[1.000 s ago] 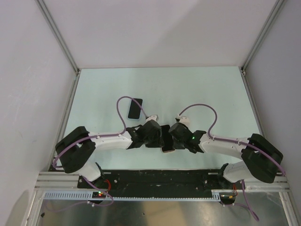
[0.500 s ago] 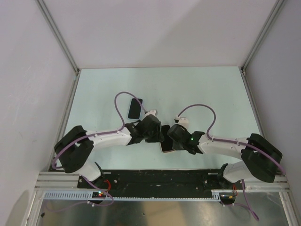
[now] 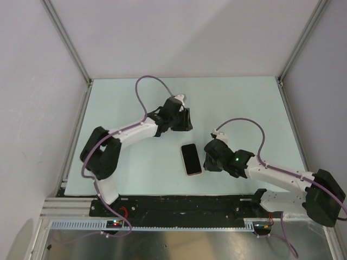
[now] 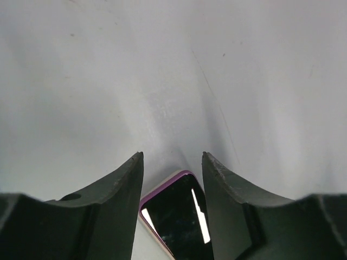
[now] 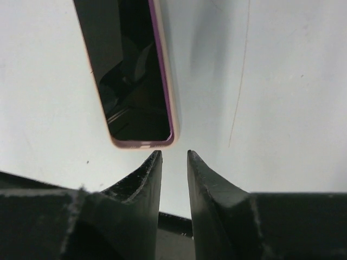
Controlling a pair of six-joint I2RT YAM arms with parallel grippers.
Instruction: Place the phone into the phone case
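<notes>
- The phone [image 3: 191, 158] lies flat, screen up, on the table [image 3: 244, 108] between the two arms, gripped by neither.
- The left claw [image 4: 172, 157] hangs half open and empty beyond its far end.
- The right claw [image 5: 174, 154], just beside it, is open a crack, also empty.
- A pale lip rims the phone. No separate case shows, so whether it is fitted cannot be told.

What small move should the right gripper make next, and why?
Probably close its jaws and move down to press the phone's edge. The right gripper holds nothing, the phone lies flat just ahead of it, and the gap between its jaws looks narrower than the phone's end.
</notes>
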